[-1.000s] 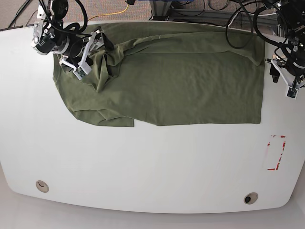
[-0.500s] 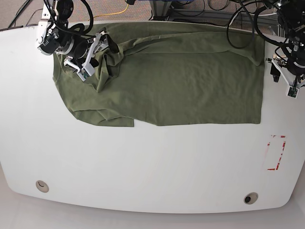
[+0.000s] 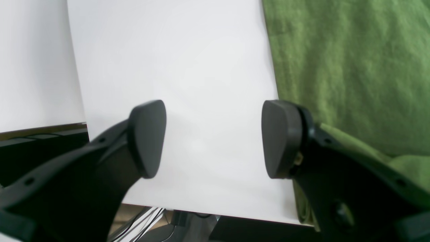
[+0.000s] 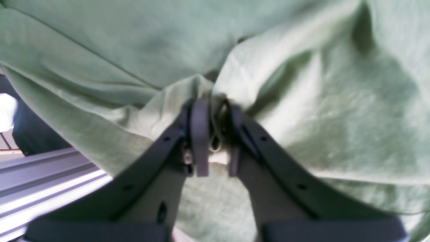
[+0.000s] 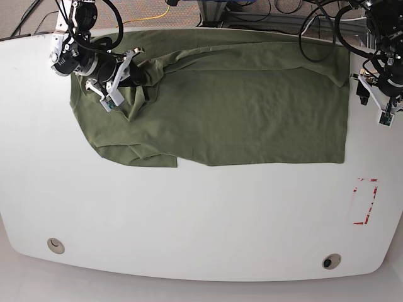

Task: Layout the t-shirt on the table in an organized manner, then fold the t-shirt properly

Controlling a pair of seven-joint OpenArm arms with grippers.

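Note:
The olive-green t-shirt lies spread over the far half of the white table, bunched and wrinkled at its left end. My right gripper is at that bunched end. The right wrist view shows it shut on a raised fold of the t-shirt. My left gripper hovers past the shirt's right edge. In the left wrist view it stands open over bare table, nothing between its fingers, with the t-shirt just to one side.
A red tape rectangle marks the table's right side. Two round grommets sit near the front edge. Cables hang over the shirt's far right corner, and the shirt's lower left hem is folded over.
My right gripper has shifted slightly toward the table's front edge and closed on the bunched fabric, pulling the fold with it. The left arm has drifted slightly toward the back.

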